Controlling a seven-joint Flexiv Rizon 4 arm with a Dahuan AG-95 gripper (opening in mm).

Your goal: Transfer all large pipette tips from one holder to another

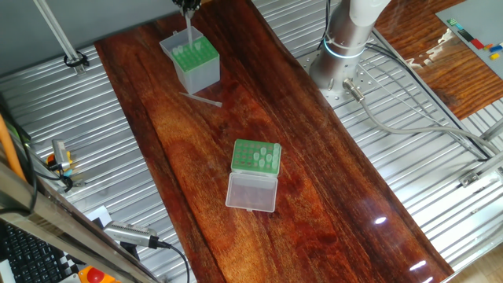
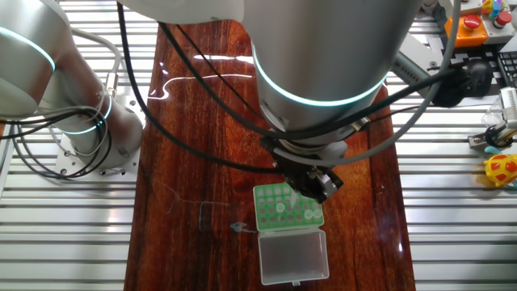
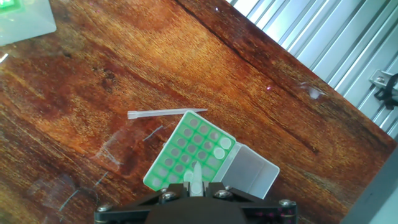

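My gripper [image 1: 189,6] is shut on a large pipette tip [image 1: 189,35] that hangs point down just above the taller translucent box [image 1: 194,64] with its green perforated insert. In the hand view the held tip [image 3: 195,176] sits between the jaws over the insert [image 3: 186,152], where three holes hold tips [image 3: 222,148]. Another tip [image 3: 165,114] lies loose on the table beside the box; it also shows in one fixed view [image 1: 200,98]. The low green rack [image 1: 256,157], with its clear lid [image 1: 251,192] open, holds several tips. In the other fixed view the arm covers the rack.
The wooden table [image 1: 314,181] has ribbed metal surfaces on both sides. The arm's base [image 1: 342,47] stands at the far right edge with cables. In the other fixed view the wrist [image 2: 311,174] hangs over the box [image 2: 283,208].
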